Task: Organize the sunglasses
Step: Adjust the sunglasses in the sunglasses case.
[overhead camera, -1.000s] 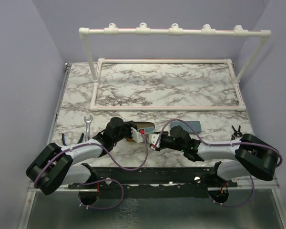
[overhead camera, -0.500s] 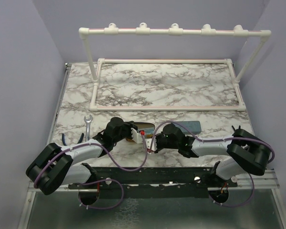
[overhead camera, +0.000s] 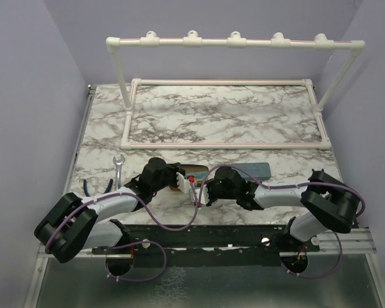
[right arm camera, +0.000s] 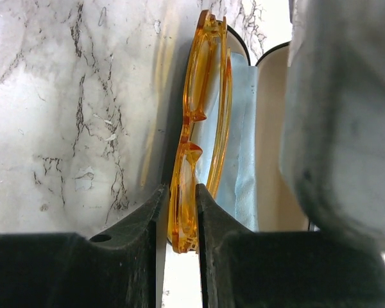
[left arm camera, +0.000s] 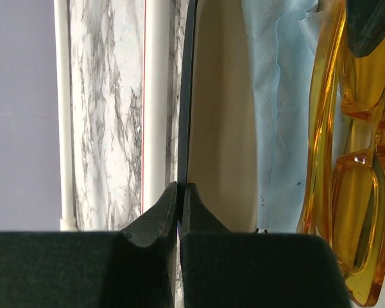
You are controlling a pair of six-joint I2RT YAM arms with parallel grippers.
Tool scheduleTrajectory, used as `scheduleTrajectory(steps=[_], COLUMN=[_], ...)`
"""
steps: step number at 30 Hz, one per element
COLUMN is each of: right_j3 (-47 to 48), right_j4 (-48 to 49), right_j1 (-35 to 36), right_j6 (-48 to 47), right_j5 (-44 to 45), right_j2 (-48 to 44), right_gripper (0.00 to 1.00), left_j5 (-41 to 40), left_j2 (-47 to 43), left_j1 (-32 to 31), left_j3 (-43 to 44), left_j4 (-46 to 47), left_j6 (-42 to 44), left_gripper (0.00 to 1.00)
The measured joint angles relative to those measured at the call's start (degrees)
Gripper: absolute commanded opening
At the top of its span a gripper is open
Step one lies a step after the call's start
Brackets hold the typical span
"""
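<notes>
The yellow-orange sunglasses (right arm camera: 202,96) are folded and stand on edge, pinched at one lens by my right gripper (right arm camera: 181,192). They sit at the rim of the open black oval case (left arm camera: 186,96), against a light blue cloth (right arm camera: 240,141) that lies on its beige lining. My left gripper (left arm camera: 179,192) is shut on the thin edge of the case's lid. In the top view the two grippers meet at the case (overhead camera: 196,171), the left gripper (overhead camera: 183,181) beside the right gripper (overhead camera: 202,190). The dark wire-frame pair does not show clearly; my right arm covers its spot.
The grey-blue rectangular case (overhead camera: 253,169) lies just right of the oval case. A wrench (overhead camera: 119,168) and pliers (overhead camera: 90,187) lie at the left. A white pipe rack (overhead camera: 234,42) and its floor frame (overhead camera: 221,145) stand at the back.
My right gripper has lowered a little and turned at the oval case, with the yellow-orange sunglasses. The left arm has held still on the case.
</notes>
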Motion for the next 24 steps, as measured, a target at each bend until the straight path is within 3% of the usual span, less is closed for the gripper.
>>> scheduleTrajectory(steps=[9, 24], right_j3=[1.3, 1.2], right_j4=[-2.0, 1.7], right_j1=[0.0, 0.3], right_j6=[-2.5, -0.9], right_j5=[2.2, 7.1], right_j2=[1.0, -0.2], right_gripper=[0.14, 0.17], left_j5=[0.5, 3.5], left_j2=[-0.6, -1.4], left_j1=[0.3, 0.6], left_j3=[0.1, 0.8], left_j4=[-0.9, -3.9], left_j6=[0.7, 0.5], left_gripper=[0.00, 0.00])
